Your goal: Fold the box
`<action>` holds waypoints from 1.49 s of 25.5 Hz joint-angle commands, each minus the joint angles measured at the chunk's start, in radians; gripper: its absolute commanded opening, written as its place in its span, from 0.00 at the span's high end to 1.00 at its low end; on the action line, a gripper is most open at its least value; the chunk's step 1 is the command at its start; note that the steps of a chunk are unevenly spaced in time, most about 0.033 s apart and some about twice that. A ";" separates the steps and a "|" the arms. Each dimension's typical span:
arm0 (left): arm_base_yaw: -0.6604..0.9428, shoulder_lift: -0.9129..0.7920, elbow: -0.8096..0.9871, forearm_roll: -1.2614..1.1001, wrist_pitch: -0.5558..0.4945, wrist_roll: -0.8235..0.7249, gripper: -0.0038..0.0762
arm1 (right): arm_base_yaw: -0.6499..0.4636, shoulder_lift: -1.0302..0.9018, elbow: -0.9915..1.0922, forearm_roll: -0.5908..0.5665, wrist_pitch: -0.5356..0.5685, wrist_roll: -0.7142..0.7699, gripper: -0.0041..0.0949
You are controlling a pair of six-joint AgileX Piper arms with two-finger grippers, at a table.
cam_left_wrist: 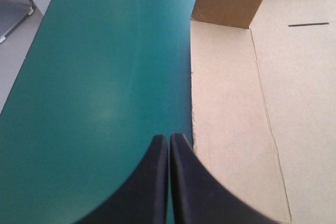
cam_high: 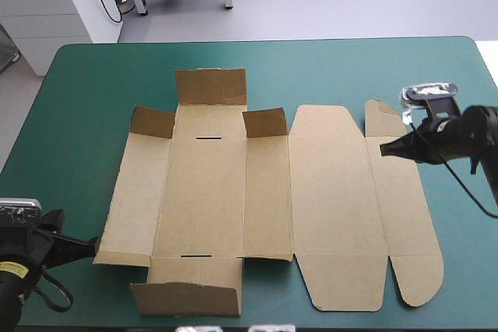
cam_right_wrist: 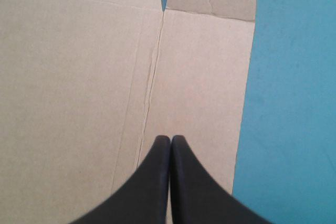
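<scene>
Teal-green cover [cam_high: 78, 114] carries the box [cam_high: 210, 192], a mostly flat brown sheet at mid-table, with short flaps [cam_high: 210, 87] raised around its left panel. The left gripper [cam_high: 95, 245], fingers pressed together, sits just beside its near-left corner. The right gripper [cam_high: 383, 146], likewise clenched, hovers over its right panel.

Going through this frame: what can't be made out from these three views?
Left wrist view: whether the left gripper touches the box; its own fingers hide the edge there.
Right wrist view: whether the right gripper rests on the box or hovers; its fingers cover the spot.
High view: the crease behind the raised near flap, which hides it.
</scene>
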State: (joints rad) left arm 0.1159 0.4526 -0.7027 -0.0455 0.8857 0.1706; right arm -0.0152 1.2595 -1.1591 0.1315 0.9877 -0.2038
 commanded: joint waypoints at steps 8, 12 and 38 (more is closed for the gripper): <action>-0.005 0.121 -0.030 -0.018 -0.155 -0.042 0.96 | -0.009 -0.382 0.313 0.011 -0.154 0.037 0.98; -0.005 0.209 -0.043 -0.019 -0.032 -0.029 0.95 | -0.009 -0.415 0.327 0.011 -0.118 0.035 0.98; 0.383 1.026 -0.357 -0.728 0.411 0.529 0.94 | -0.009 -0.415 0.336 0.013 -0.069 0.029 0.98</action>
State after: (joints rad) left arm 0.4959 1.5043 -0.9914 -0.7471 1.1925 0.7164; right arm -0.0171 0.8531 -0.7959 0.1377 0.9556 -0.1675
